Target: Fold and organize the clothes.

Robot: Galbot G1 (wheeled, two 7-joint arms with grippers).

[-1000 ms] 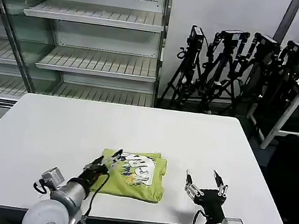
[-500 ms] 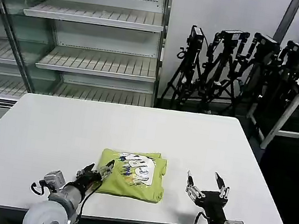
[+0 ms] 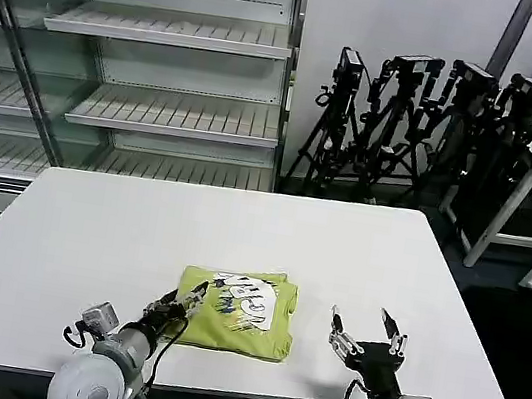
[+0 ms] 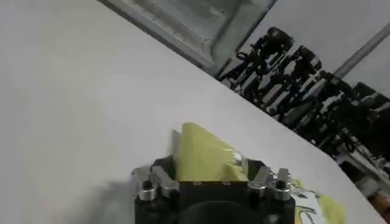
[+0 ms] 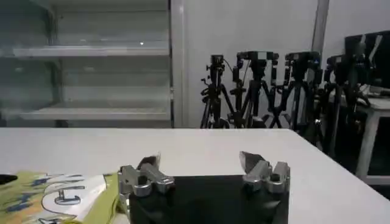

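My work surface is a white table [image 3: 120,227] with a plain, smooth top. One thing lies directly on it: a lime shirt [image 3: 238,312], folded into a compact, roughly square bundle with a white printed patch facing up. It sits near the table's front edge, about midway across, flat on the top. Around it the tabletop runs bare and white out to its back edge and both sides.

Bright even indoor light, soft shadows, left wrist view motion-blurred, tilted
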